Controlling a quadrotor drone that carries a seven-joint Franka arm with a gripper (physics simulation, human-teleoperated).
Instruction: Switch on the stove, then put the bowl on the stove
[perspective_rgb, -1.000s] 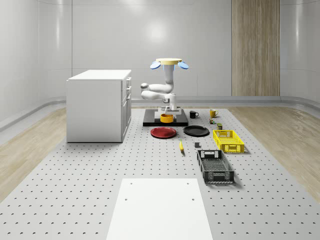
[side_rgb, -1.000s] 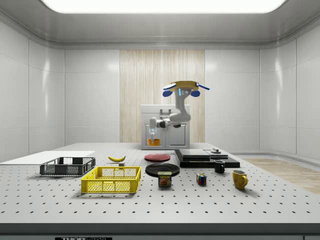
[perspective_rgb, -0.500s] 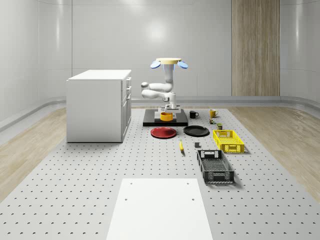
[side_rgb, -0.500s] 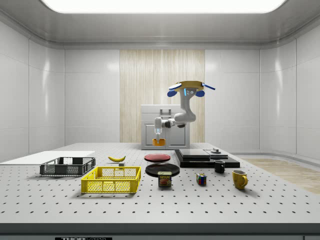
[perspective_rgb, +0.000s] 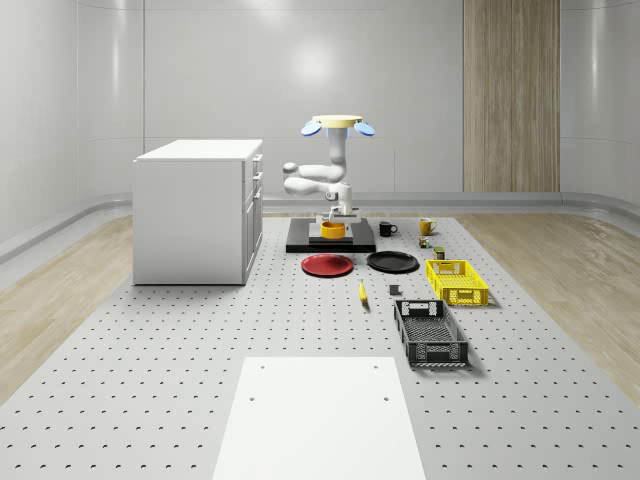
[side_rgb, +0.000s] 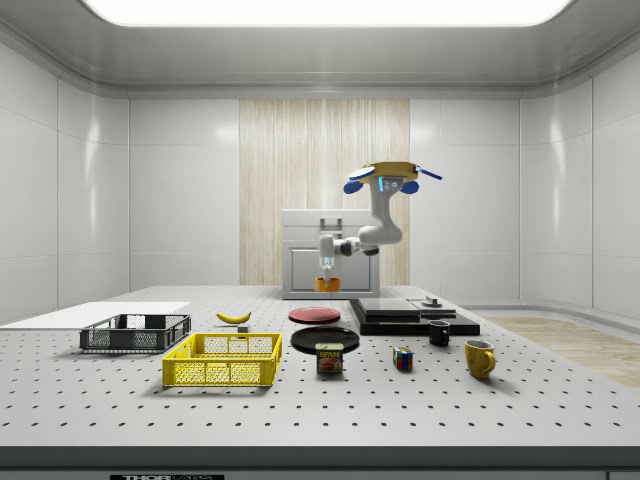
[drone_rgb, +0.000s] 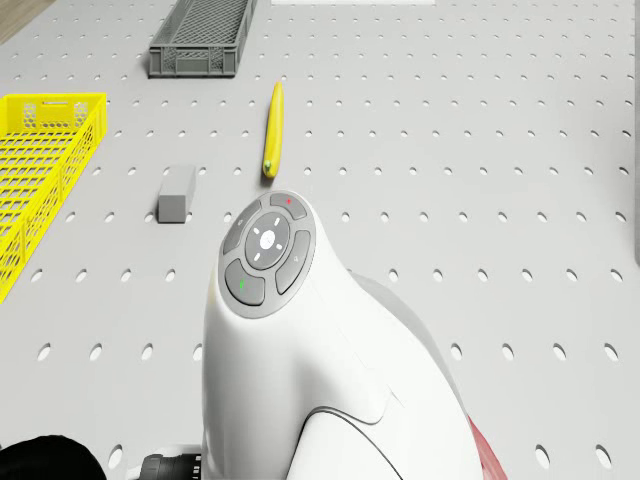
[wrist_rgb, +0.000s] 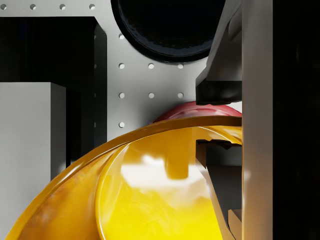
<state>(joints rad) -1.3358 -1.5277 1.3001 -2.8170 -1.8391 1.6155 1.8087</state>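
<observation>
**Q:** While the quadrotor drone with its yellow disc body and blue rotors (perspective_rgb: 338, 125) hovers, what does it sit above in the whole-scene view?

**A:** It hovers over the far end of the perforated grey table (perspective_rgb: 180, 340), above the flat black stove slab (perspective_rgb: 300, 243). Its white jointed arm (perspective_rgb: 318, 180) bends down to the gripper (perspective_rgb: 333, 220), which holds the small orange-yellow bowl (perspective_rgb: 333, 231) just over the stove. A round red plate (perspective_rgb: 327, 265) and a round black plate (perspective_rgb: 392, 262) lie in front of the stove, and a white cabinet (perspective_rgb: 195, 212) stands towards that view's left.

**Q:** And from the side?

**A:** The drone (side_rgb: 391, 175) hangs in the air over the stove's (side_rgb: 405, 312) edge on the side view's left. The gripper (side_rgb: 326, 272) points down with the bowl (side_rgb: 326, 284) under it, clear of the surface, roughly above that edge. A yellow mesh basket (side_rgb: 222, 360), a black crate (side_rgb: 135, 333) and a yellow banana (side_rgb: 234, 317) lie well apart from it.

**Q:** What does the drone's own camera give?

**A:** The arm's white wrist housing with a grey button pad (drone_rgb: 268, 252), over the table with the banana (drone_rgb: 271, 130), a small grey block (drone_rgb: 177, 193) and the basket (drone_rgb: 40, 170).

**Q:** Is the grip visible at the wrist?

**A:** Yes. One finger (wrist_rgb: 220, 75) sits outside the bowl's (wrist_rgb: 125, 200) rim and another reaches inside, so the jaws are clamped on the wall. The stove (wrist_rgb: 45, 50), the black plate (wrist_rgb: 167, 30) and a sliver of the red plate (wrist_rgb: 190, 110) lie below.
</observation>
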